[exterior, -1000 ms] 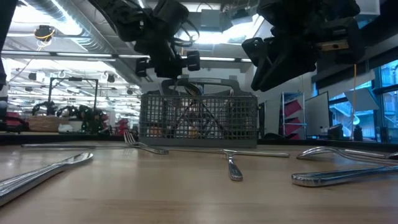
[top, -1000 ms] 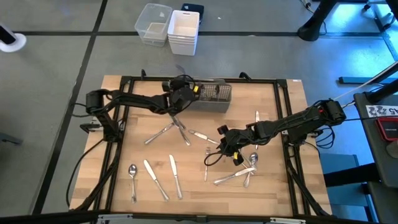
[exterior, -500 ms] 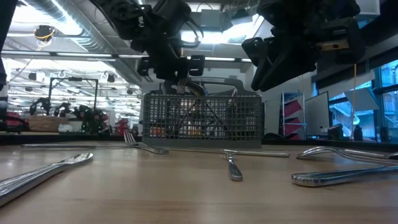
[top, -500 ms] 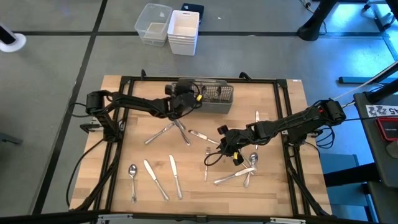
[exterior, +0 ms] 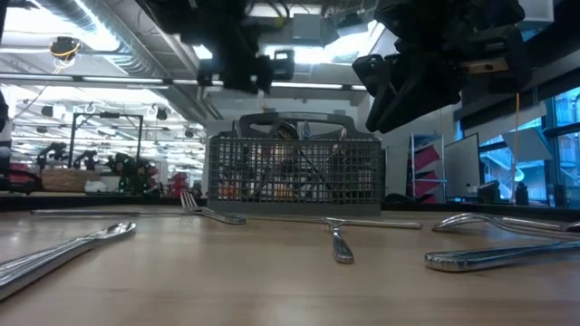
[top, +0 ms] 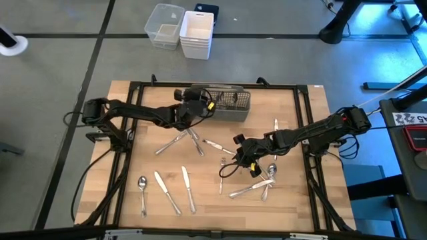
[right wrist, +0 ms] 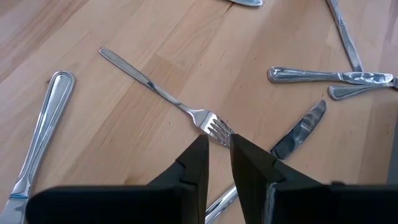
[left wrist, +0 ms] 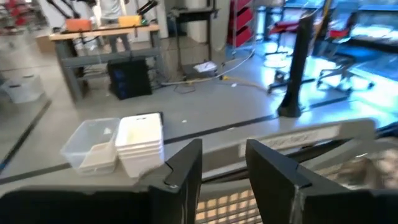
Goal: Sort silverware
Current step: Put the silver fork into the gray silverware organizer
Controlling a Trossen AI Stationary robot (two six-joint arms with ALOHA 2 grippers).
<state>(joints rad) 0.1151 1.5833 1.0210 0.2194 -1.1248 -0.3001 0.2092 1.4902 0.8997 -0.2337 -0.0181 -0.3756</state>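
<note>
While my left gripper (top: 203, 107) is hanging over the near edge of the caddy (top: 230, 102), its fingers (left wrist: 183, 171) are standing apart with nothing between them, so I am judging that a piece has just gone in and this arm is free for the next one. Handles are showing inside the mesh in the low view. My right gripper (top: 244, 155) is hovering low at mid-bench over a fork (right wrist: 165, 96), its fingers (right wrist: 194, 165) drawn to a narrow gap just beside the tines and gripping nothing.

Most of the silverware is lying loose on the bench (top: 307, 200): a crossed cluster (top: 187, 139) just under my left arm, a spoon (top: 142, 189) and two knives (top: 175, 189) toward the front edge, and a tangled pile (top: 260, 187) near my right gripper.

Next, I am thinking the left arm needs to swing down to the crossed cluster, the nearest pieces. They are overlapping, so it calls for choosing a top piece and closing squarely on its handle.
</note>
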